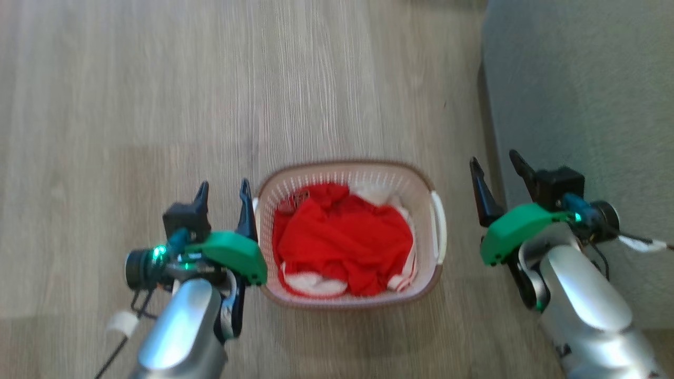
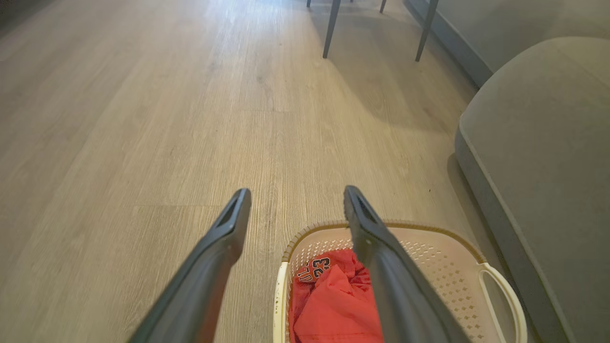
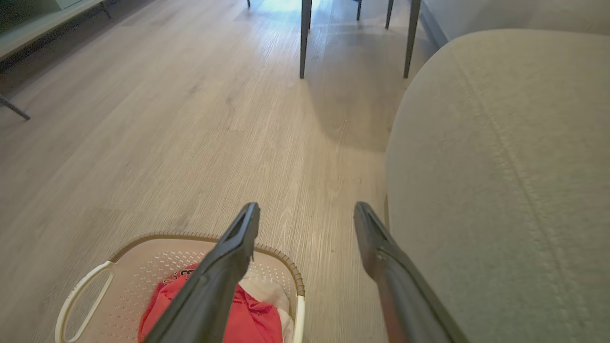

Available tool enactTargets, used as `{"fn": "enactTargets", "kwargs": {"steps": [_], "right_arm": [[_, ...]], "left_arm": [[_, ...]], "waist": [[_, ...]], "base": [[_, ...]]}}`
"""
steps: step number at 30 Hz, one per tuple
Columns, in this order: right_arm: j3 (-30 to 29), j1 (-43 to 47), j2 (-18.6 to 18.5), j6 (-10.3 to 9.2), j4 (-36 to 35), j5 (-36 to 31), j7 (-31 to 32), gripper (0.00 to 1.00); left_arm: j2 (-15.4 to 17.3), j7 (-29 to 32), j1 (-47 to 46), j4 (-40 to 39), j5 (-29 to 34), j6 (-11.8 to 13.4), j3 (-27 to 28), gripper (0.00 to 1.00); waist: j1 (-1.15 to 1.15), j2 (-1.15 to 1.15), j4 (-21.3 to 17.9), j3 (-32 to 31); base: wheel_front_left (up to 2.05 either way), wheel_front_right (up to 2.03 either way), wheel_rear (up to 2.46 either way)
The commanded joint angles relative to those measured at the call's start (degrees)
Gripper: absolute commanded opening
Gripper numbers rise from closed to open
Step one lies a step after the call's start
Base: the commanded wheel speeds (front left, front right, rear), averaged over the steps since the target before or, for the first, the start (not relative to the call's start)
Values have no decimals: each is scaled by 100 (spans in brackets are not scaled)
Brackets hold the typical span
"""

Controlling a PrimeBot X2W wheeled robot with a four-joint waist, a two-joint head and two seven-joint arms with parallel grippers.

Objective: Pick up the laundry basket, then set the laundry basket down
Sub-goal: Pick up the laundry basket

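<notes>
Silver forearms [image 1: 184, 326] rise from the bottom of the head view at 7 and 5 o'clock. Between them, just below centre, the laundry basket [image 1: 337, 176] stands on the wooden floor [image 1: 158, 95]. It holds a red jersey [image 1: 342, 242] over some white cloth [image 1: 316, 284]. The left gripper [image 1: 223, 190] hangs at the basket's 9 o'clock with its fingers spread. Its inner finger [image 1: 245, 208] is just beside the rim; whether it touches I cannot tell. The right gripper [image 1: 494, 164] hangs at 3 o'clock, fingers likewise spread and empty, clear of the white side handle [image 1: 439, 226]. Flanking the basket this way reads as the approach to a two-sided lift, not yet a grasp. A grey sofa [image 1: 579, 105] takes up 1 to 4 o'clock, close behind the right arm, and probably leaves it little room to swing outward.

From the left wrist, two dark fingers [image 2: 228, 238] stand well apart with bare floor between them. The basket lies at 5 o'clock, partly behind the finger on that side, so the gripper likely needs to shift that way to catch the rim. Thin furniture legs [image 2: 331, 28] stand far off at 12 o'clock.

From the right wrist, the fingers [image 3: 238, 243] are again parted and hold nothing. The basket sits at 7 o'clock and the sofa crowds 3 o'clock.
</notes>
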Motion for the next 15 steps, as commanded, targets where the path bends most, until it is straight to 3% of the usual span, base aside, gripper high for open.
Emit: {"fn": "enactTargets", "kwargs": {"steps": [1,4,10,15], "right_arm": [[176,-220,-73,41,34,130,-76,100],[373,-534,-71,41,493,409,-75,100],[821,-1135,15,41,1399,879,6,100],[1031,-1494,82,41,1875,1157,91,100]], "left_arm": [[22,-30,-291,21,-62,-32,168,100],[22,-30,-578,393,-100,-93,100,100],[22,-30,-1127,1282,-164,-523,-291,100],[21,-30,-1507,1843,-316,-722,-561,100]], "waist": [[-1,0,40,575],[-1,0,67,899],[-1,0,99,1420],[-1,0,109,1734]], "base": [[0,0,0],[0,0,0],[0,0,0],[0,0,0]]}}
